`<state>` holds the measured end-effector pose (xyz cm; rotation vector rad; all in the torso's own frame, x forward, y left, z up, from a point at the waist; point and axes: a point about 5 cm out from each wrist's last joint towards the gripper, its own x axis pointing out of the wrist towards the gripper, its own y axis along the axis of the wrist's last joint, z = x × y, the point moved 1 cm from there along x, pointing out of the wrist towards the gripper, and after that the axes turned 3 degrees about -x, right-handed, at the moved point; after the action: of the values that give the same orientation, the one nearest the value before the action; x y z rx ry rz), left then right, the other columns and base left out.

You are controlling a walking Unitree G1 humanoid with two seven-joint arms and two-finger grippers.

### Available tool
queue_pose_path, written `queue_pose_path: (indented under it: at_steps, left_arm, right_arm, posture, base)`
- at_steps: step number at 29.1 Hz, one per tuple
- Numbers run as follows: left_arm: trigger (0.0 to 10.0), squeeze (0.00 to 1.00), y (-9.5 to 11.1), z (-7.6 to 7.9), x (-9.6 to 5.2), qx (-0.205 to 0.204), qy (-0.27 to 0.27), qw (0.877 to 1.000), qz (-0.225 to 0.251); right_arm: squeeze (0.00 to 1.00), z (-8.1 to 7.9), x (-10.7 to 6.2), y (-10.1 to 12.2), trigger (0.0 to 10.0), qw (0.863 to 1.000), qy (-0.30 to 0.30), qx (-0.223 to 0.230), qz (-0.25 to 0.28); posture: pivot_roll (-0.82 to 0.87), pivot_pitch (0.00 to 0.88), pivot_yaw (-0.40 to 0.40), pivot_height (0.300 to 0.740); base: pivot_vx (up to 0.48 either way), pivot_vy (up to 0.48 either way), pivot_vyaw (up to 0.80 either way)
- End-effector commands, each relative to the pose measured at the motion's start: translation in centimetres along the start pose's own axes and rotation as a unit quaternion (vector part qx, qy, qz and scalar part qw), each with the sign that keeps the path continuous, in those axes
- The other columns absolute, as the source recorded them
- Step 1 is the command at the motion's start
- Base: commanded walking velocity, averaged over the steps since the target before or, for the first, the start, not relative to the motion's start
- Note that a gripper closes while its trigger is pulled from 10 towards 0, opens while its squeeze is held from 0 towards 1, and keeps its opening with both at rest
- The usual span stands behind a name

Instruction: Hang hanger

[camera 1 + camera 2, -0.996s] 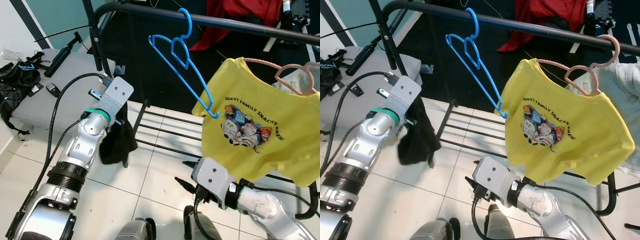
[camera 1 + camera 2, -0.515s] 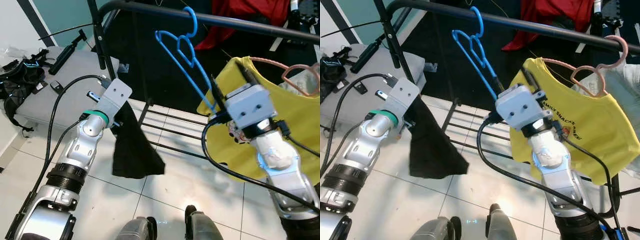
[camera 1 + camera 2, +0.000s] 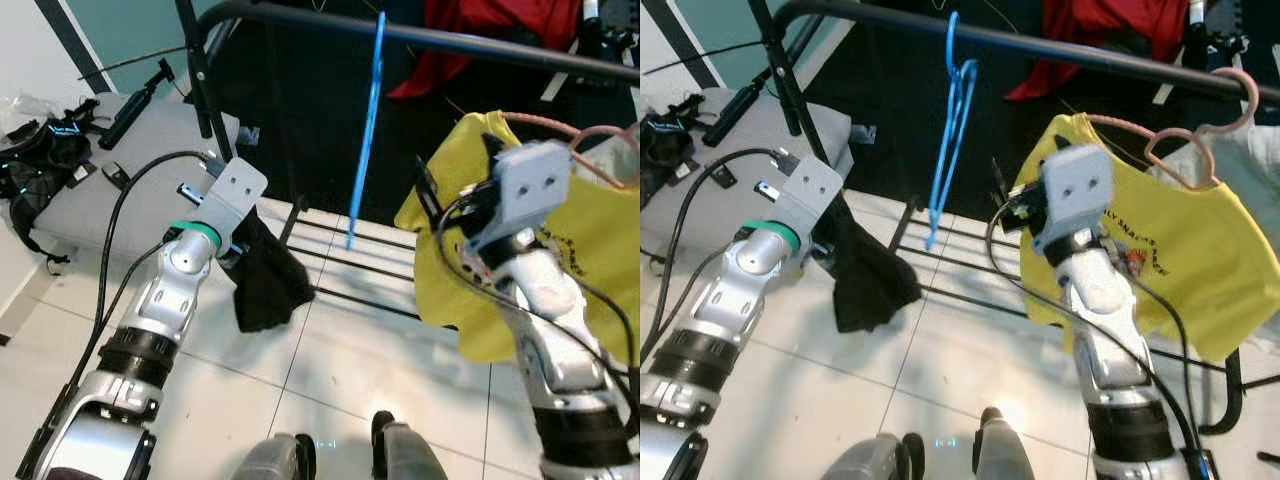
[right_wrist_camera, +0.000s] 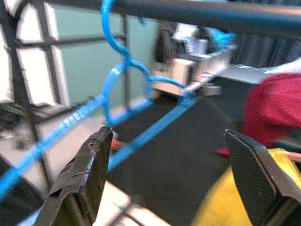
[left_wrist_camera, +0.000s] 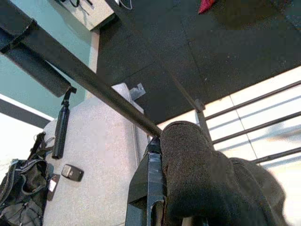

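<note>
A blue plastic hanger (image 3: 365, 130) hangs by its hook from the black rail (image 3: 480, 45), turned edge-on to my eyes. My right gripper (image 3: 455, 172) is raised just right of it, open and empty. In the right wrist view the blue hanger (image 4: 141, 122) lies a little beyond the spread fingers (image 4: 87, 183). My left gripper (image 3: 240, 252) is low on the left, shut on a black cloth (image 3: 265, 285) that droops from it. The same black cloth (image 5: 207, 179) covers the finger in the left wrist view.
A yellow printed T-shirt (image 3: 595, 230) on a pink hanger (image 3: 600, 140) hangs on the rail behind my right arm. The rack's upright (image 3: 200, 80) and low bars (image 3: 350, 260) stand over white tiles. A grey bench (image 3: 110, 170) with a black bag (image 3: 35, 165) is at left.
My right arm rose from near the floor to the blue hanger. The hanger swung from face-on to edge-on. The black cloth swung out and fell back under my left gripper.
</note>
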<state>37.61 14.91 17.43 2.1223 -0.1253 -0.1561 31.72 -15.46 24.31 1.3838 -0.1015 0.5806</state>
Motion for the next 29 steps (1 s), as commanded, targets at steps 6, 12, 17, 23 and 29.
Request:
queue_pose_path:
  at_steps: [6, 12, 17, 23, 29]
  left_arm:
    - [0.0, 0.00, 0.0, -0.4, -0.1, 0.002, 0.009, 1.000, 0.000]
    - [0.0, 0.00, -0.3, -0.4, -0.3, 0.001, 0.012, 1.000, -0.004]
    - [0.0, 0.00, -0.4, -0.1, -0.4, -0.001, 0.011, 1.000, -0.004]
    - [0.0, 0.00, -0.3, 0.1, -0.3, -0.002, 0.010, 1.000, -0.004]
    - [0.0, 0.00, -0.3, 0.3, -0.3, -0.004, 0.010, 1.000, -0.003]
  right_arm:
    - [0.00, 0.0, 1.7, 0.8, 10.0, 0.999, 0.029, 0.017, 0.019]
    - [0.00, 0.0, 3.8, 1.8, 10.0, 0.999, 0.025, 0.002, 0.033]
    - [0.00, -1.2, 6.5, 0.2, 10.0, 0.999, 0.018, 0.045, -0.003]
    - [0.00, -2.9, 8.3, -0.1, 10.0, 0.992, 0.037, 0.123, -0.009]
    - [0.00, -4.6, 9.4, -0.3, 10.0, 0.983, 0.047, 0.175, -0.014]
  posture:
    - [-0.07, 0.134, 0.137, 0.740]
    - [-0.07, 0.129, 0.131, 0.740]
    - [-0.07, 0.127, 0.131, 0.740]
    - [-0.06, 0.121, 0.128, 0.740]
    - [-0.06, 0.115, 0.119, 0.740]
  base:
    - [0.000, 0.000, 0.00]
    - [0.000, 0.000, 0.00]
    - [0.000, 0.000, 0.00]
    - [0.000, 0.000, 0.00]
    - [0.000, 0.000, 0.00]
